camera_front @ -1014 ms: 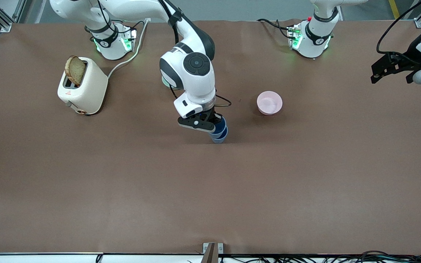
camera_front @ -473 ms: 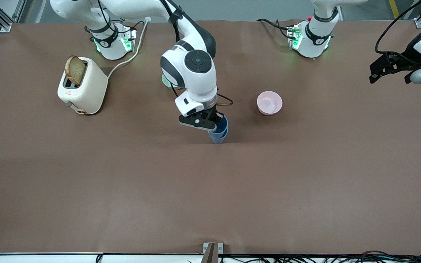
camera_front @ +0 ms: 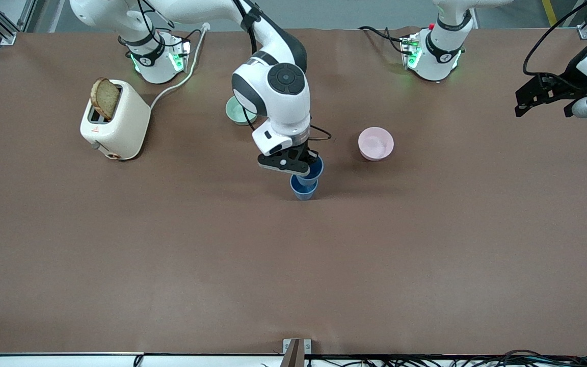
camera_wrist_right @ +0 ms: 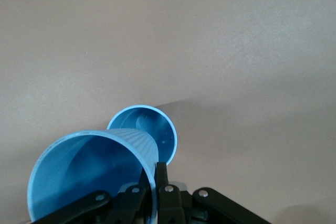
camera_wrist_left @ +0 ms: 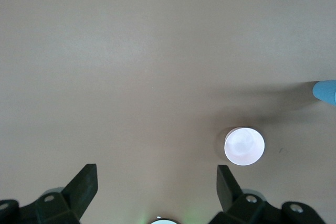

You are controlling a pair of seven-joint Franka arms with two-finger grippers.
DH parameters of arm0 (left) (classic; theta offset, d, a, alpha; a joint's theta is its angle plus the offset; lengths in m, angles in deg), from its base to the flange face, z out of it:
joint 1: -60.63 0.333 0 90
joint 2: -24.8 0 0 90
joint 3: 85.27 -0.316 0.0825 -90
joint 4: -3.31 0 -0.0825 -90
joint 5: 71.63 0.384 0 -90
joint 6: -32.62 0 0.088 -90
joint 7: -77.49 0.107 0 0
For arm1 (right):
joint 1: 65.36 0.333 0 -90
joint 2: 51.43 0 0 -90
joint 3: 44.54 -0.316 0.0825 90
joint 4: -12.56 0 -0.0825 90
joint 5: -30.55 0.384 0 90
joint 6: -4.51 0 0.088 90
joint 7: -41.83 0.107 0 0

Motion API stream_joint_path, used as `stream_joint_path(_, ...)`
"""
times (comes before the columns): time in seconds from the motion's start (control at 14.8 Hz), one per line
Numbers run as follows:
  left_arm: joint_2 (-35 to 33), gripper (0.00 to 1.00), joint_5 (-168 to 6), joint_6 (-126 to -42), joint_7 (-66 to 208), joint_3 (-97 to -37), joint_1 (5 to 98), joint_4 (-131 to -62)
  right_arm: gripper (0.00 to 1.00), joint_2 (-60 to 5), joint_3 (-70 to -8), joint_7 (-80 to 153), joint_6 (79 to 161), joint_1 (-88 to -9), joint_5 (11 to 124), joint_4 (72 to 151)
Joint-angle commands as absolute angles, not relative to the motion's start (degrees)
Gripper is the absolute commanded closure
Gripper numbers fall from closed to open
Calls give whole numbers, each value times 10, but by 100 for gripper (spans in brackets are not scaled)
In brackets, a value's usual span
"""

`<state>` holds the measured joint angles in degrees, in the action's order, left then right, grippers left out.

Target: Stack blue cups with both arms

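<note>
Holding one blue cup (camera_front: 312, 169) by its rim, jaws pinched shut, right gripper (camera_front: 299, 164) hangs over 2nd cup (camera_front: 303, 188) standing mid-bench for nesting; left gripper (camera_front: 538, 95) waits, jaws wide, empty.

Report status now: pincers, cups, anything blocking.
Right pincer shut on upper cup, above the standing cup, not yet in it. Left pincer open, waiting above the table's left-arm end. Pink bowl beside, not blocking.
</note>
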<state>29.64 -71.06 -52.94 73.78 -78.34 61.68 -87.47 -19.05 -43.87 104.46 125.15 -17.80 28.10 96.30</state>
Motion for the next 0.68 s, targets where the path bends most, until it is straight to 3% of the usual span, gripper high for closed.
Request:
stream_joint_path(0.0,295,0,-712,-532,747,-782,619,-868,96,-186,-435,1060,1255,-176,267,965)
stream_joint_path(0.34,294,0,-714,-532,747,-782,620,-869,93,-172,-435,1060,1256,-175,258,964)
stream_joint_path(0.61,295,0,-714,-532,747,-782,620,-869,63,-171,-436,1060,1256,-175,258,964)
